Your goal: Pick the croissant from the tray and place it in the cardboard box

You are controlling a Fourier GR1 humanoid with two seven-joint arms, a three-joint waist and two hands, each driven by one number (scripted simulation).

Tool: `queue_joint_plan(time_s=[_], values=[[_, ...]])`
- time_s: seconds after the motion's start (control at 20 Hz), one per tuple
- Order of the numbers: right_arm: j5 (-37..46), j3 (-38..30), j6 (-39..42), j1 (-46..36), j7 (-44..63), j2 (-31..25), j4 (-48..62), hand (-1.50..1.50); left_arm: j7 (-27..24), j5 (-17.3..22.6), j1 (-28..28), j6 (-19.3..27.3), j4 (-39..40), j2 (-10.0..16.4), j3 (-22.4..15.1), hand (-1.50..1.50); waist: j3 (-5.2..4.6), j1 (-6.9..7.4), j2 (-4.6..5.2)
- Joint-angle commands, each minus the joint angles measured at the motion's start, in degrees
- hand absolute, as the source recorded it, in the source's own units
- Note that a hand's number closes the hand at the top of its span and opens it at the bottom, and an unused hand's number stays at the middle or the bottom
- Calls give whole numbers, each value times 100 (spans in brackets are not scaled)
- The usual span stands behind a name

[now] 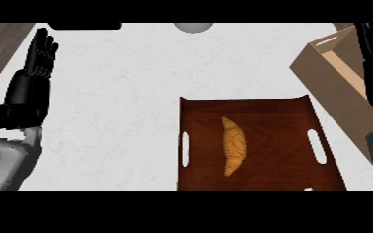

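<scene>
Head view at the outset of the pick. The croissant (233, 145) lies lengthwise at the centre of the dark wooden tray (280, 128), in the lower middle of the frame, clear of the tray's walls and of its two slotted handles, so it can be approached from above on either side. The open cardboard box (326, 76) stands at the upper right, just beyond the tray's far right corner, which makes for a short carry. The left hand (35, 64) rests at the upper left over the white counter (124, 94), open with fingers straight and holding nothing. A dark strip at the right edge, judged to be the right hand (366, 64), is cropped; whether it is open or closed cannot be told. Nothing has been grasped yet.
</scene>
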Motion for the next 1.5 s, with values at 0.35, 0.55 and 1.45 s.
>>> queue_joint_plan(time_s=[0.35,0.55,1.45], values=[[2314,37,-1360,2434,730,-1076,243,150,811,1029,786,-114,-66,-718,85,0,-36,-278,247],[3391,401,-2518,3211,176,-453,-645,-150,974,1087,1115,-173,-489,-732,-29,0,13,-58,162],[3644,1777,777,2502,5903,-2542,-4206,-150,1207,868,650,-237,-268,-970,-119,0,5,151,246]])
